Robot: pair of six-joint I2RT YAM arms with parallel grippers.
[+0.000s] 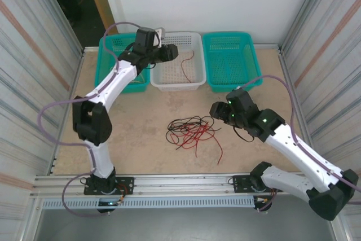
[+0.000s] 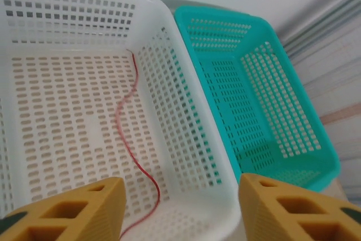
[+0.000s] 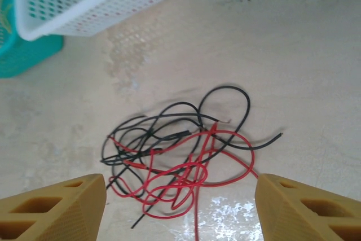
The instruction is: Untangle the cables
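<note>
A tangle of red and black cables (image 1: 192,130) lies on the beige table at its middle. In the right wrist view the same tangle (image 3: 197,170) spreads out just beyond my fingers. My right gripper (image 1: 217,111) hovers to the right of the tangle, open (image 3: 180,201), with nothing between its fingers. A single red cable (image 1: 183,67) lies loose in the white basket (image 1: 177,87). My left gripper (image 1: 169,52) hangs over that basket, open (image 2: 180,201) and holding nothing. The red cable (image 2: 137,159) snakes across the basket floor below it.
Three baskets stand in a row at the back: a teal one (image 1: 110,55) on the left under my left arm, the white one (image 2: 186,139) in the middle, a second teal one (image 1: 231,55) on the right. Metal walls close in both sides.
</note>
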